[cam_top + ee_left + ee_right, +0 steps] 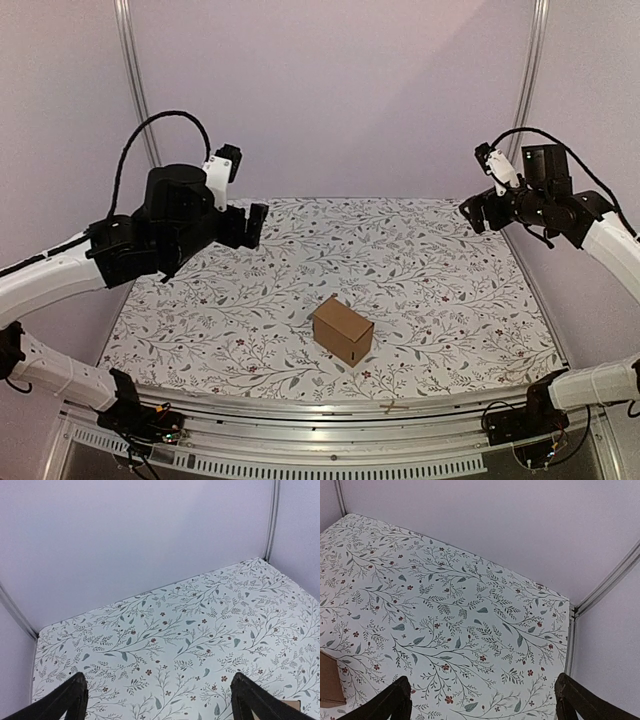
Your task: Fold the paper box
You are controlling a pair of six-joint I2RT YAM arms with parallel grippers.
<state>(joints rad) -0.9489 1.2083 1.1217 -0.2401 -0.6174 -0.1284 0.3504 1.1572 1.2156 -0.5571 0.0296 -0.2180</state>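
Note:
The paper box (342, 330) stands as a small closed brown carton on the flowered table, a little in front of the middle. A corner of the box (327, 680) shows at the lower left of the right wrist view. My left gripper (250, 225) hangs high over the back left of the table, far from the box. Its jaws are wide apart with nothing between them (157, 677). My right gripper (478, 212) is raised over the back right, also well away from the box. It is open and empty too (482, 678).
A flowered cloth (430, 270) covers the table. Pale walls with metal corner posts (528, 80) close it in at the back and sides. A metal rail (350, 410) runs along the front edge, with the arm bases at both corners.

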